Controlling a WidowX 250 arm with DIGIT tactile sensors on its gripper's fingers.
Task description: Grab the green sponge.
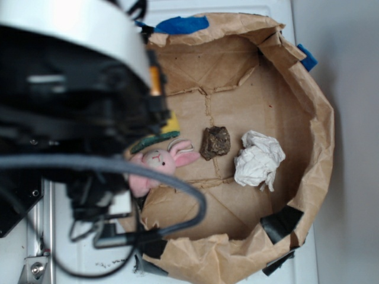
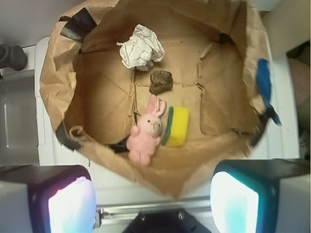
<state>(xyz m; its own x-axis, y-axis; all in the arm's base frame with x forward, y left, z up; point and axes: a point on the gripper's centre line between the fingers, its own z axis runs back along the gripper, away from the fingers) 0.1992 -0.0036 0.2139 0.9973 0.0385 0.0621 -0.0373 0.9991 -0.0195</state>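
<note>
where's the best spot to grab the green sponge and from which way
Probably straight down on the green sponge, fingers across its short width near the yellow end. It lies flat, and the pink bunny presses its green edge, so the far side gives more room. The gripper is open.

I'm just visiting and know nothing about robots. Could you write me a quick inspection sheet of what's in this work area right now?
Surface: a brown paper tray with crumpled raised walls, patched with black tape and blue tape, sitting on a white base.
Job's things: the green sponge, yellow foam with a green edge, lies flat on the tray floor, right against the pink bunny.
Clutter: pink bunny; white crumpled paper; a dark brown lump between them.
Grippers: the gripper is open, above the tray's near edge, holding nothing.
Cables: a grey cable loops from the arm over the bunny in the exterior view.
Surroundings: the white base, some metal fittings, a grey basin, a dark knobbed object and a black plate.
</note>
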